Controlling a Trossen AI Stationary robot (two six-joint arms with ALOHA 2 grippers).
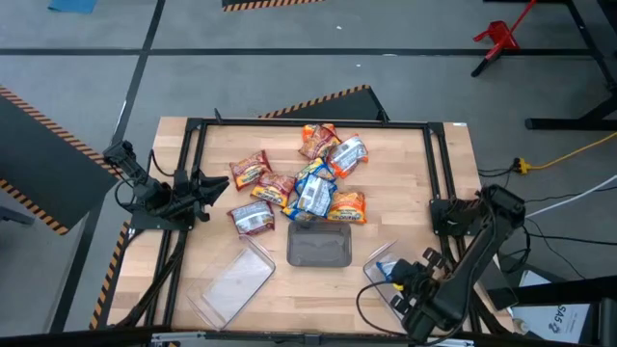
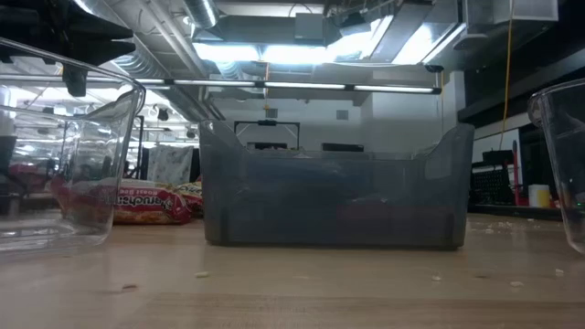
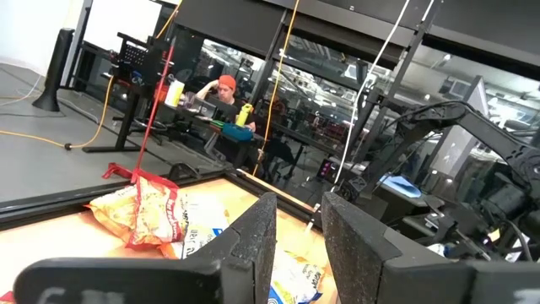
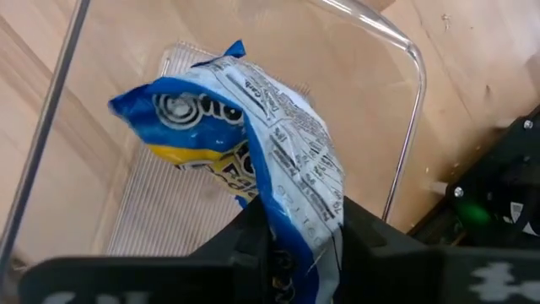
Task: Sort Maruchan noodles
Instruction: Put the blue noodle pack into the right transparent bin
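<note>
Several Maruchan noodle packets (image 1: 304,183), orange, dark red and blue-and-white, lie in a loose pile at the middle of the table. An orange one also shows in the left wrist view (image 3: 139,211). My left gripper (image 1: 207,186) is at the table's left side, beside the pile, open by a narrow gap (image 3: 299,245) and empty. My right gripper (image 1: 400,280) is near the table's front right, over a clear tray (image 1: 381,270), shut on a blue-and-white packet (image 4: 245,127). My right gripper pinches one end of the blue-and-white packet (image 4: 295,232) between its two fingers. The rest of the packet sticks out ahead of the fingers, crumpled and bent, above the ribbed floor of the clear tray (image 4: 160,203). I cannot tell whether its far end touches the tray.
A grey tray (image 1: 320,249) stands just in front of the pile, and it fills the middle of the low view (image 2: 334,196). A second clear tray (image 1: 231,281) lies at the front left. A black frame (image 1: 308,123) runs around the table. A person sits in the room beyond.
</note>
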